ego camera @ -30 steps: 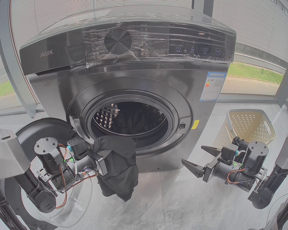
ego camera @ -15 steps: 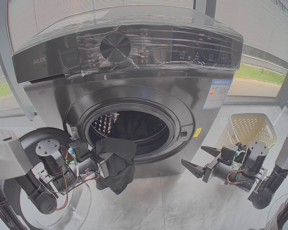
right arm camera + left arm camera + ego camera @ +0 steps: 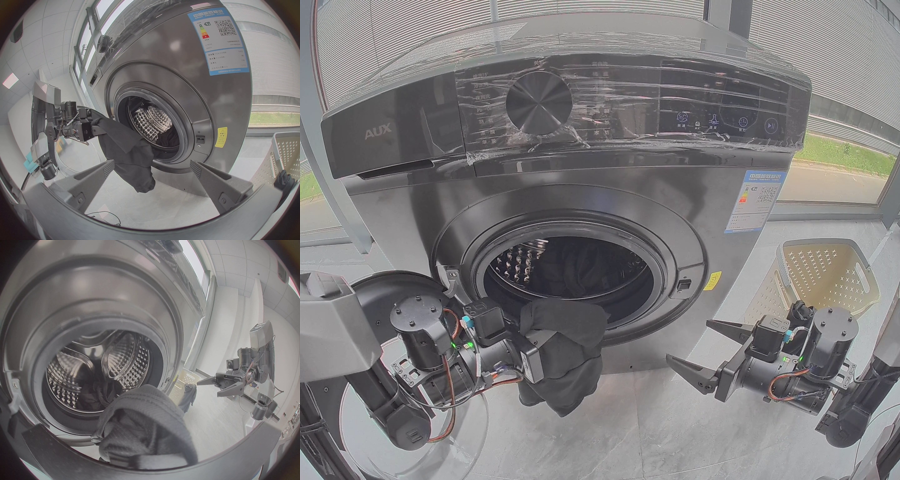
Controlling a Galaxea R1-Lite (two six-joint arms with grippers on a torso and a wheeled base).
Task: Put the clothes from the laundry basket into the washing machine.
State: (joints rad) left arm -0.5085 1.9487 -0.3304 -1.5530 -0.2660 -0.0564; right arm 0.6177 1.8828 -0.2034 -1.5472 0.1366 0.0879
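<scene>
The grey washing machine (image 3: 581, 181) stands in front of me with its drum (image 3: 569, 275) open and dark clothes (image 3: 581, 269) lying inside. My left gripper (image 3: 550, 340) is shut on a black garment (image 3: 565, 356), held at the lower left of the drum's mouth. The cloth drapes over the fingers and hangs below the rim. In the left wrist view the garment (image 3: 143, 424) bunches just before the drum (image 3: 93, 371). My right gripper (image 3: 689, 342) hangs open with nothing in it, by the machine's lower right corner. The cream laundry basket (image 3: 781, 262) sits behind it, a dark garment (image 3: 189, 396) over its rim.
The machine's round door (image 3: 394, 300) is swung open at the left, behind my left arm. Grey floor tiles (image 3: 650, 425) lie bare in front of the machine. Glass walls run behind and to the right.
The head camera has moved closer to the machine. My left gripper has carried the black garment to the right, nearer the drum's mouth. The right gripper stays open and has hardly shifted.
</scene>
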